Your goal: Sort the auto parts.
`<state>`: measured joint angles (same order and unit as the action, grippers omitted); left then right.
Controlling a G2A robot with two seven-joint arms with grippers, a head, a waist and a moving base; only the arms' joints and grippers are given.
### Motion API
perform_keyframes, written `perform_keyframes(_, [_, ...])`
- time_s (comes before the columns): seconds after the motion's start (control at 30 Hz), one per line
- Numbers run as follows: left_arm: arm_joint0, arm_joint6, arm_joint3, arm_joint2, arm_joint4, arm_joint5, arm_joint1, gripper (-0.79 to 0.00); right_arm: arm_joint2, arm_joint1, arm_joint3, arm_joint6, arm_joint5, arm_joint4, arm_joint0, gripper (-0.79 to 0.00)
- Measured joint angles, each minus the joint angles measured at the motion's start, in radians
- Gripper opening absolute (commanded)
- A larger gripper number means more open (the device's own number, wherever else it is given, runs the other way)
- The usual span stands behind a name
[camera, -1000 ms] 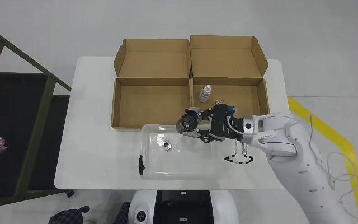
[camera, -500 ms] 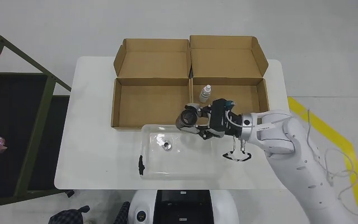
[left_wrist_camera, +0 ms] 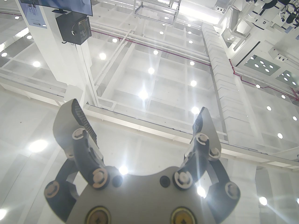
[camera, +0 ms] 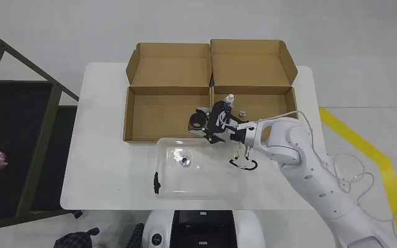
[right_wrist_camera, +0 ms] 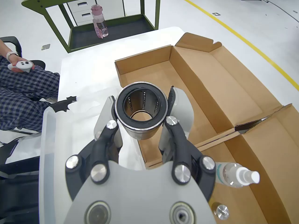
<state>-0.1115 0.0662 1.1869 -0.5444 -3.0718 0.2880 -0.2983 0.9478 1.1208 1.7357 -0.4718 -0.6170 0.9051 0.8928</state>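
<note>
Over the last second my right arm has swung off the clear bin (camera: pixel 186 183) and toward the cardboard boxes, carrying the bearing along. My right end effector (right_wrist_camera: pixel 142 101) is closed on that bearing (right_wrist_camera: pixel 141 128). The two fingers press on its round sides, and nothing else is in the grip. The bearing's long axis stands roughly upright, so from the wrist I look down at a slant into its bore. Its upper open end faces the ceiling.

From above, the bearing (camera: pixel 197 120) hangs over the right-hand part of the left box (camera: pixel 164 115), just beside the wall it shares with the right box (camera: pixel 273 111). The open floor of the left box lies below and ahead of it. I judge that lowering here, or a little further left, would land it inside. The spray bottle (camera: pixel 229 102) stands in the right box, near my wrist.

My left end effector (left_wrist_camera: pixel 140 122) is wide open, holds nothing and faces the ceiling, so the right arm is the nearer one.
</note>
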Motion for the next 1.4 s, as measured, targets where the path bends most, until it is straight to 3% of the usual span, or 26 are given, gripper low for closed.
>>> perform_keyframes(0.5, [0.000,0.000,0.000,0.000,0.000,0.000,0.000,0.000,-0.141,0.058,-0.179,-0.006,0.137,0.117,-0.114,-0.785])
perform_keyframes(1.1, [0.000,0.000,0.000,0.000,0.000,0.000,0.000,0.000,-0.225,0.109,-0.272,-0.064,0.198,0.200,-0.169,-0.785])
perform_keyframes(1.4, [0.000,0.000,0.000,0.000,0.000,0.000,0.000,0.000,-0.250,0.134,-0.336,-0.088,0.195,0.210,-0.202,-0.668])
